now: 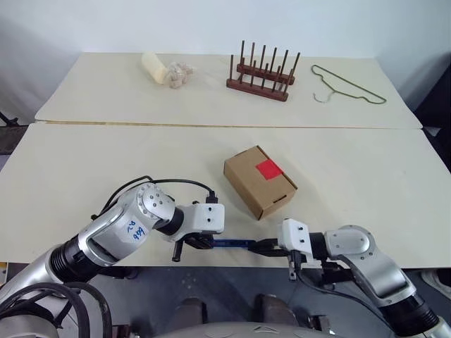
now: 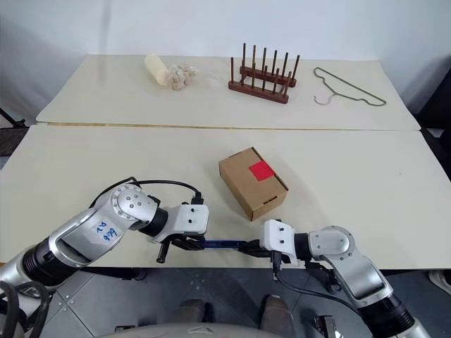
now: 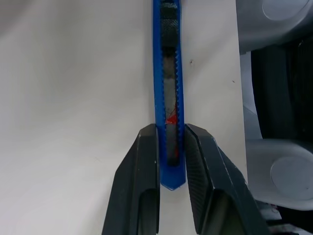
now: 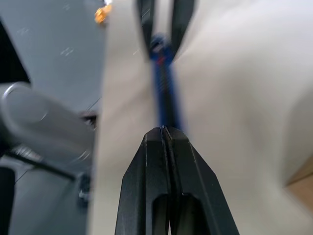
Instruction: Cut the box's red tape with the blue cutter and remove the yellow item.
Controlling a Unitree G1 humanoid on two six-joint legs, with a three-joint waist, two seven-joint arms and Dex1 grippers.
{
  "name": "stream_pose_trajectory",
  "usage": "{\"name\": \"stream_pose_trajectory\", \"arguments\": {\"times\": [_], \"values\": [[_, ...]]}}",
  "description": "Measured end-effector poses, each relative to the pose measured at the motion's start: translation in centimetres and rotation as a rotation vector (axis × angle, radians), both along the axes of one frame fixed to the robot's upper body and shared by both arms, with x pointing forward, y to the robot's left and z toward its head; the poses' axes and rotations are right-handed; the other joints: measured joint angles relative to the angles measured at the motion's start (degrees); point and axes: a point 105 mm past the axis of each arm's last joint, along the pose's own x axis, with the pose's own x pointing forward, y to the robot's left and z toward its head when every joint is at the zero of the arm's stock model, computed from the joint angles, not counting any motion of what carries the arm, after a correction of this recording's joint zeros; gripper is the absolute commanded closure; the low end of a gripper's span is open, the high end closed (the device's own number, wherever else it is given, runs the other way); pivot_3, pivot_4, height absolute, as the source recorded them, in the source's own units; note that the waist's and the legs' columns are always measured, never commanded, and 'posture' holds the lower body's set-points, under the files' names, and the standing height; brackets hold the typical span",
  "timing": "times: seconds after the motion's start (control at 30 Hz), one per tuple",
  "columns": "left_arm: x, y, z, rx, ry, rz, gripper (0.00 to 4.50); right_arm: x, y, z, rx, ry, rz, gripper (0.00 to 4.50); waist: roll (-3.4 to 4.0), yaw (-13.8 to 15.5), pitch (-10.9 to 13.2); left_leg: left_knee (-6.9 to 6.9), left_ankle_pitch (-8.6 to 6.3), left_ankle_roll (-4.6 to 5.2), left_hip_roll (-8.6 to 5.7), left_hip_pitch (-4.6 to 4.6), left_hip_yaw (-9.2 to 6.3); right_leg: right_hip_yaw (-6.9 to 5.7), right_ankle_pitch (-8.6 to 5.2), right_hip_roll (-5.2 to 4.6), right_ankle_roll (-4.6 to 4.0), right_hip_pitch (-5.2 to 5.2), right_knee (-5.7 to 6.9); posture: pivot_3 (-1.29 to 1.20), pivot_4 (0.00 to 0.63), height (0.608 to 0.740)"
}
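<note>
The box (image 1: 259,182) is a small brown carton lying mid-table, closed, with the red tape (image 1: 268,168) a square patch on its top. The blue cutter (image 1: 232,243) lies level along the table's front edge, nearer me than the box. My left gripper (image 1: 197,241) is shut on the cutter's left end; the left wrist view shows both fingers (image 3: 146,166) clamping the blue cutter (image 3: 168,73). My right gripper (image 1: 266,246) is shut, its tips together against the cutter's right end (image 4: 165,98). Whether they pinch it I cannot tell. The yellow item is hidden.
On the far table stand a wooden peg rack (image 1: 259,74), a wire hanger (image 1: 349,86) and a cream roll (image 1: 153,67) beside beige lumps (image 1: 180,74). A seam (image 1: 211,125) joins the two tables. The front edge (image 1: 232,264) runs just under both grippers.
</note>
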Motion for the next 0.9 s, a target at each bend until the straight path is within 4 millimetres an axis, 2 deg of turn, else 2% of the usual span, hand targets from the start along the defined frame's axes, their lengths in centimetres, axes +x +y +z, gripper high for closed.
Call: {"name": "stream_pose_trajectory", "arguments": {"times": [0.13, 0.2, 0.37, 0.9], "values": [[-0.1, -0.1, 0.1, 0.008, 0.0, 0.0, 4.09, -0.5, 1.7, 3.3, 0.114, 0.008, 0.076, 4.45, 0.0, 0.04, 0.0, 0.0, 0.0, -0.01, 0.01, -0.02, -0.06, -0.03, 0.0, 0.0, -0.01, -0.02, 0.05, 0.0, 0.15, 0.74], [0.0, -0.2, 0.1, 0.008, -0.005, 0.001, 4.09, -0.7, 1.9, 3.7, 0.106, 0.005, 0.082, 4.45, -0.01, 0.11, 0.0, 0.0, 0.0, 0.0, -0.01, -0.03, -0.05, -0.02, 0.0, 0.0, -0.01, -0.01, 0.03, 0.0, 0.15, 0.74], [0.0, -0.2, 0.1, 0.015, -0.001, 0.008, 4.09, -0.2, 1.5, 3.1, 0.058, 0.022, 0.027, 4.45, 0.0, 0.05, 0.0, 0.0, 0.0, 0.0, -0.01, -0.02, -0.04, -0.01, 0.0, 0.0, -0.01, -0.02, 0.07, 0.0, 0.15, 0.74], [-0.1, -0.2, 0.1, 0.015, -0.008, 0.014, 4.09, 0.8, 0.1, -0.1, -0.087, -0.005, 0.065, 4.45, 0.0, 0.07, 0.0, 0.0, 0.0, 0.0, -0.01, -0.02, -0.03, -0.01, 0.0, 0.0, -0.01, -0.02, 0.06, 0.0, 0.15, 0.74]]}}
